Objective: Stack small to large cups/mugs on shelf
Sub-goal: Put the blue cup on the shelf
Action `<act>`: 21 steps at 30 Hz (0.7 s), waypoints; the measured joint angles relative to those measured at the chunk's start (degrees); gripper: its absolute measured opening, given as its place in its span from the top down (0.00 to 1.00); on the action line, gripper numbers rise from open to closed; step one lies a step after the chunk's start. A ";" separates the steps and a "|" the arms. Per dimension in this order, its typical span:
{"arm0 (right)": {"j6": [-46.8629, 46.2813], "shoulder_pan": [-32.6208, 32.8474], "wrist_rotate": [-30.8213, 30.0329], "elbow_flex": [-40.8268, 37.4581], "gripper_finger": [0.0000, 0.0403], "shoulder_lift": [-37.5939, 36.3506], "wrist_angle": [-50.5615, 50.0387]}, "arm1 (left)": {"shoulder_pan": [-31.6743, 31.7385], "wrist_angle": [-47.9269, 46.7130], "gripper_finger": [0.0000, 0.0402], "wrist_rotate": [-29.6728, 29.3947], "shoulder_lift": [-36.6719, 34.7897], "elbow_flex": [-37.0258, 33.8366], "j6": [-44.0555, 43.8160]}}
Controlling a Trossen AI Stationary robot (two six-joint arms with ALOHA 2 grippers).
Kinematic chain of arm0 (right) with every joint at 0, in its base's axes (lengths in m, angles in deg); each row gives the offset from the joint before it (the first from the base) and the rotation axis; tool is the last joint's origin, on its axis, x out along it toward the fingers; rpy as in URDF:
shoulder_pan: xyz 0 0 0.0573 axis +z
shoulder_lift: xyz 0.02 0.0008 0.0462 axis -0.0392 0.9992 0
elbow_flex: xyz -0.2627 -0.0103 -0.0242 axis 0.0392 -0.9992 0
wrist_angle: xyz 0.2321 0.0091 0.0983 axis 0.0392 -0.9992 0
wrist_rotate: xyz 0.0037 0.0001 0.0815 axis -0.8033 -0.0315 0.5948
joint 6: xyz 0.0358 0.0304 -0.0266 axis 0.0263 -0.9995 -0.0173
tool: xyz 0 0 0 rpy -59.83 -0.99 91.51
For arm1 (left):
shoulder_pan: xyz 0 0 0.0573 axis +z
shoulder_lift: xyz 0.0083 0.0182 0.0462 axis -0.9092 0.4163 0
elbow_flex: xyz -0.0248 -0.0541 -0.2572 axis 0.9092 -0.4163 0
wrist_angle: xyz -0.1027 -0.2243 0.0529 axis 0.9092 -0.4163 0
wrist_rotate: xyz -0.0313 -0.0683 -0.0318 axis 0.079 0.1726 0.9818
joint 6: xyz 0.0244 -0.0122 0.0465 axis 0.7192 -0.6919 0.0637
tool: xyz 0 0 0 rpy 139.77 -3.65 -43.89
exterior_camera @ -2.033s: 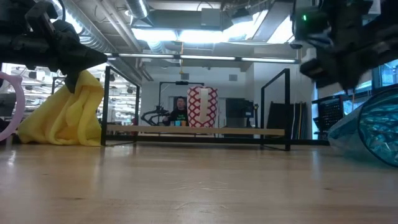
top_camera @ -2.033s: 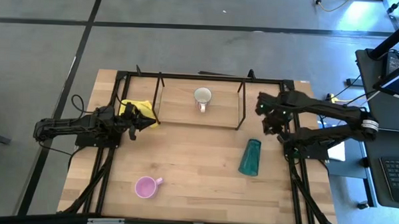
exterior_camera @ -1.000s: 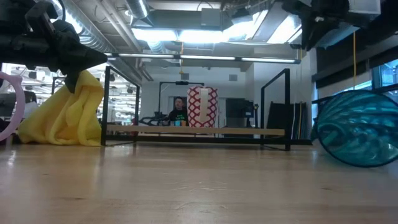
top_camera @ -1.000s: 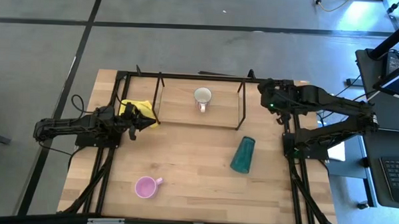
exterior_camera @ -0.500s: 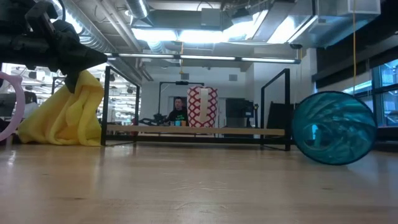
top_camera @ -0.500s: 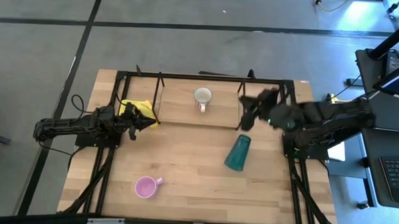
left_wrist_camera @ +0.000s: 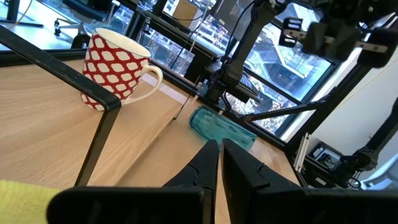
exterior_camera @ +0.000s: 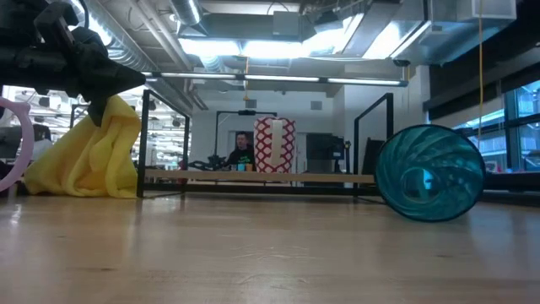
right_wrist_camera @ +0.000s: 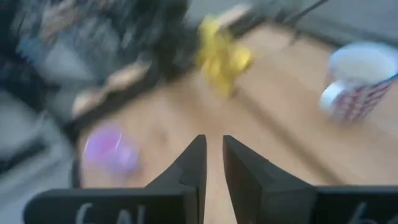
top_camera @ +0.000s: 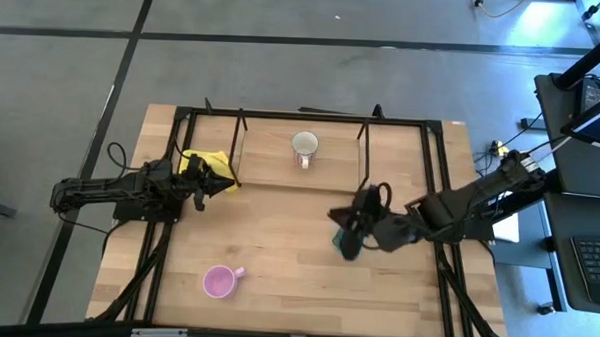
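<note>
Above tumbler (top_camera: pixel 348 242), right claw (right_wrist_camera: pixel 213 155) nearly closed, seemingly empty

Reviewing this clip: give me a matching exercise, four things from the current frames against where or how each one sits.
Things:
1. teal tumbler
2. pink mug
3. white mug with red pattern
4. yellow cloth

Places or states:
A. upright on the shelf
B. lying on its side on the tabletop, under the right gripper
C. bunched at the shelf's left end, by the left gripper
D. upright on the tabletop's near part, apart from both arms

Pairs: 1-B, 2-D, 3-A, 4-C
</note>
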 joint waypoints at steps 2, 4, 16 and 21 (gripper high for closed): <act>-1.64 -0.95 -5.31 0.00 0.86 1.27 4.06 | -0.02 0.00 0.97 0.00 -0.02 0.00 0.00; -4.76 -1.42 -7.40 0.00 0.86 2.45 8.11 | 0.00 0.00 0.97 -0.01 -0.01 -0.02 0.00; 3.83 -1.88 7.23 0.02 0.86 10.74 44.73 | 0.00 0.00 0.97 -0.02 -0.02 0.00 -0.01; 5.84 -1.90 7.03 0.02 0.86 11.06 48.66 | -0.02 0.00 0.97 -0.01 -0.01 -0.02 0.00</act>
